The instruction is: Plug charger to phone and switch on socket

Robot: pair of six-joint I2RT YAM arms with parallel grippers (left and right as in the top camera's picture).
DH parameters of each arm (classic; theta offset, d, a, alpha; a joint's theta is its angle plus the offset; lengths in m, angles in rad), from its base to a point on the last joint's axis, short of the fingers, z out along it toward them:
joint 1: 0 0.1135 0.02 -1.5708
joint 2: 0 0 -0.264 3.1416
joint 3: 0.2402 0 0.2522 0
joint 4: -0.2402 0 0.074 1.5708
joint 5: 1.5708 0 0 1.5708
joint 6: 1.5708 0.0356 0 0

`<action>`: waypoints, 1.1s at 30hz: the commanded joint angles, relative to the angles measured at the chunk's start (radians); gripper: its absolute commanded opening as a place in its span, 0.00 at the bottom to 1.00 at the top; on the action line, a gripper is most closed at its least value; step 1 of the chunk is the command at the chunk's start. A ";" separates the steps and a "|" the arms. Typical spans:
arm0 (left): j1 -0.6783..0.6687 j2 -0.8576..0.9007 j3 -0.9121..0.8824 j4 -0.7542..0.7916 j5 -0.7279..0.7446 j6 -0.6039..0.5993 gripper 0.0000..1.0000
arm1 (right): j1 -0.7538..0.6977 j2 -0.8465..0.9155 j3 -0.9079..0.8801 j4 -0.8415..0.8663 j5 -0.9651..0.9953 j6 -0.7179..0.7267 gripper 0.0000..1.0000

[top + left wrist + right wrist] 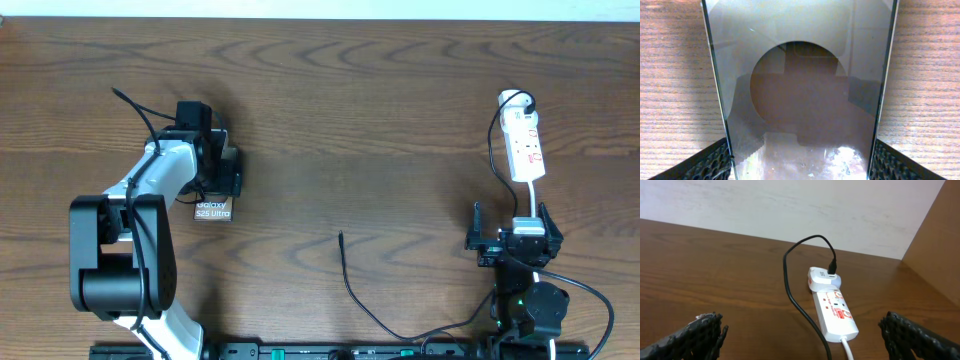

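Observation:
The phone [212,208] lies on the wooden table, its "Galaxy S25 Ultra" end showing below my left gripper [218,170]; the rest is hidden under it. In the left wrist view the phone's glossy screen [800,90] fills the frame and my left gripper [801,162] has its fingers pressed on both long edges. The charger's plug tip [341,236] lies free at mid-table, and its thin cable [360,300] runs toward the front edge. The white socket [525,145] lies far right. My right gripper [510,240] is open and empty just in front of it, as the right wrist view [807,335] shows.
A white adapter [822,277] sits plugged into the socket's [835,312] far end, with the black cable [790,280] looping out of it. The socket's white lead [846,347] runs toward my right gripper. A pale wall stands behind the table's far edge.

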 commanded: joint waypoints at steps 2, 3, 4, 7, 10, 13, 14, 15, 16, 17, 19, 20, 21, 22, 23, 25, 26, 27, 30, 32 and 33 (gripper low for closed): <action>0.000 0.025 -0.032 -0.011 0.005 0.010 0.78 | 0.005 -0.003 -0.001 -0.004 0.012 -0.010 0.99; 0.000 0.025 -0.032 -0.011 0.005 0.010 0.78 | 0.005 -0.003 -0.001 -0.004 0.012 -0.010 0.99; 0.000 0.025 -0.032 -0.011 0.005 0.010 0.78 | 0.005 -0.003 -0.001 -0.005 0.012 -0.010 0.99; 0.000 0.025 -0.032 -0.011 0.005 0.010 0.76 | 0.005 -0.003 -0.001 -0.004 0.012 -0.010 0.99; 0.000 0.025 -0.032 -0.011 0.005 0.010 0.75 | 0.005 -0.003 -0.001 -0.004 0.012 -0.010 0.99; 0.000 0.025 -0.032 -0.011 0.005 0.010 0.72 | 0.005 -0.003 -0.001 -0.004 0.012 -0.011 0.99; 0.000 0.025 -0.032 -0.011 0.005 0.010 0.70 | 0.005 -0.003 -0.001 -0.004 0.012 -0.010 0.99; 0.000 0.025 -0.032 -0.011 0.005 0.010 0.68 | 0.005 -0.003 -0.001 -0.004 0.012 -0.011 0.99; 0.000 0.025 -0.032 -0.011 0.005 0.010 0.66 | 0.005 -0.003 -0.001 -0.004 0.012 -0.010 0.99; 0.000 0.025 -0.032 -0.011 0.005 0.010 0.65 | 0.005 -0.002 -0.001 -0.004 0.012 -0.010 0.99; 0.000 0.025 -0.032 -0.011 0.005 0.010 0.61 | 0.005 -0.002 -0.001 -0.004 0.012 -0.010 0.99; 0.000 0.025 -0.032 -0.011 0.005 0.010 0.58 | 0.005 -0.001 -0.001 -0.004 0.012 -0.010 0.99; 0.000 0.025 -0.032 -0.011 0.005 0.010 0.56 | 0.005 -0.001 -0.001 -0.004 0.012 -0.010 0.99; 0.000 0.025 -0.032 -0.011 0.005 0.010 0.51 | 0.005 -0.001 -0.001 -0.004 0.012 -0.010 0.99; 0.000 0.025 -0.032 -0.011 0.005 0.010 0.48 | 0.005 -0.001 -0.001 -0.004 0.012 -0.010 0.99; 0.000 0.025 -0.032 -0.011 0.005 0.010 0.37 | 0.005 -0.001 -0.001 -0.004 0.012 -0.011 0.99; 0.000 0.025 -0.032 -0.011 0.005 0.010 0.32 | 0.005 -0.001 -0.001 -0.004 0.012 -0.010 0.99; 0.000 0.025 -0.032 -0.011 0.005 0.010 0.25 | 0.005 -0.001 -0.001 -0.004 0.012 -0.010 0.99; 0.000 0.025 -0.032 -0.011 0.005 0.010 0.08 | 0.005 -0.001 -0.001 -0.004 0.012 -0.011 0.99; 0.000 0.025 -0.032 -0.011 0.005 0.010 0.07 | 0.005 -0.001 -0.001 -0.004 0.012 -0.010 0.99; 0.000 0.025 -0.032 -0.011 0.005 0.010 0.07 | 0.005 -0.001 -0.001 -0.004 0.012 -0.010 0.99</action>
